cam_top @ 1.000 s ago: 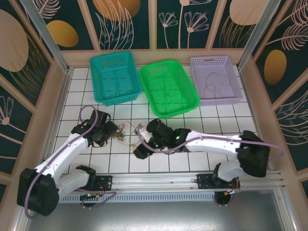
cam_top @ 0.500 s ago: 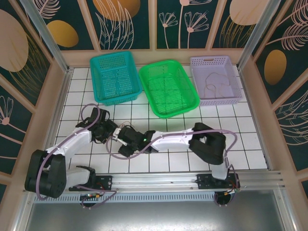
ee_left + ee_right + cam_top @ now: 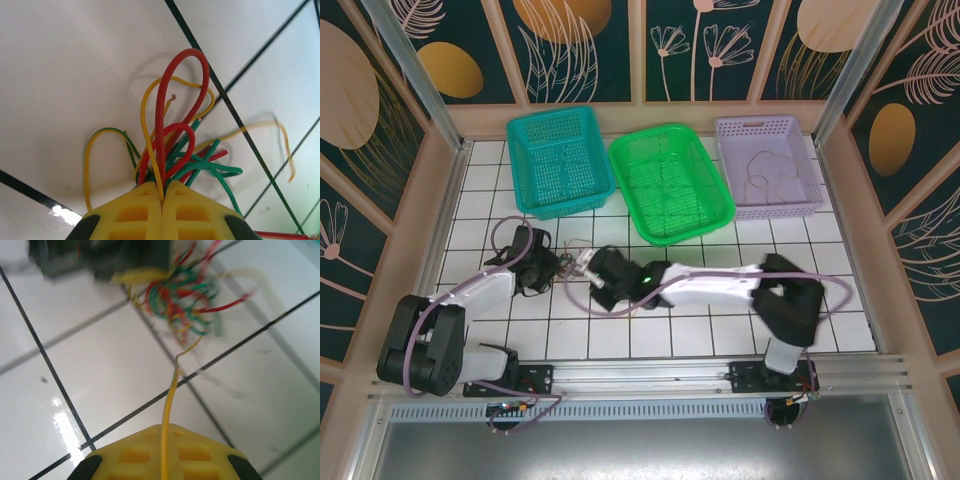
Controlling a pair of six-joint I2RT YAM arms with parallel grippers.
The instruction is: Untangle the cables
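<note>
Lying near the teal basket point(image 3: 660, 133), the limp cables point(image 3: 172, 150) are clamped at their knot by the left gripper point(image 3: 162, 192), one yellow end point(image 3: 169, 390) by the right gripper point(image 3: 164, 440).

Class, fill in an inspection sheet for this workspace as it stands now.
Surface: white tiled table, dark grout lines.
Job's things: red, yellow and green cables, tangled between the arms.
Clutter: teal basket, green basket, lilac basket at the far edge; thin wire in the lilac one.
End effectors: left end effector shut on the tangle; right end effector shut on one yellow cable.
Cables: purple arm cables loop along both arms.
Surroundings: floral wall panels, metal frame.
</note>
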